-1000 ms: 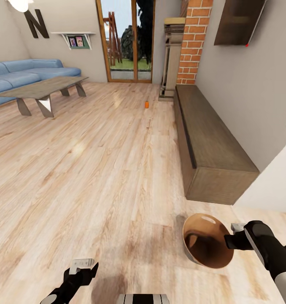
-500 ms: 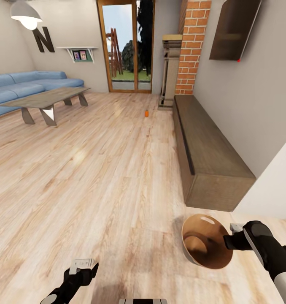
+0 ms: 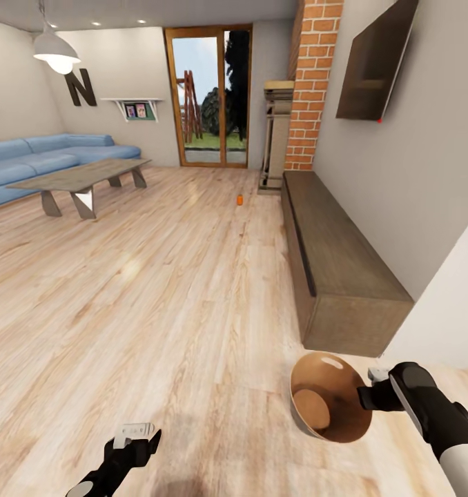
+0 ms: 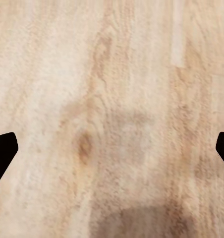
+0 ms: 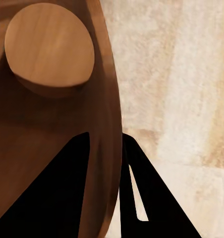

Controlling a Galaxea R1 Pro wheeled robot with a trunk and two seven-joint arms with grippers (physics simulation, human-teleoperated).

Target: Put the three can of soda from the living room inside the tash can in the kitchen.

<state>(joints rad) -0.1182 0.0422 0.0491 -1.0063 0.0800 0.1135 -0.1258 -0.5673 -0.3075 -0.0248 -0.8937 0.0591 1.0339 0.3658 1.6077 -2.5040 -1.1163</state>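
We can make out only one soda can [image 3: 240,199], a tiny orange speck standing on the wood floor [image 3: 165,290] far ahead of both pincers, near the foot of the brick fireplace [image 3: 310,83]; its top and label are too small to read. The blue sofa [image 3: 27,162] is cut off at the frame edge behind the coffee table [image 3: 79,176].

Our right pincer [image 5: 109,163] pinches the trash can [image 3: 327,404] by its rim, one finger inside the glossy copper wall and one outside, as the right wrist view shows. The bin hangs tilted just inboard of that pincer, its mouth turned up toward the head camera, with its flat round bottom visible inside. The right forearm reaches in from the lower corner, bent toward the bin, beside the near end of the long dark low cabinet [image 3: 344,262].

Our left pincer [image 4: 112,148] is spread wide: just its two dark fingertips [image 4: 3,151] show at the edges, pointing down at bare floorboards. The left arm sits low and forward.
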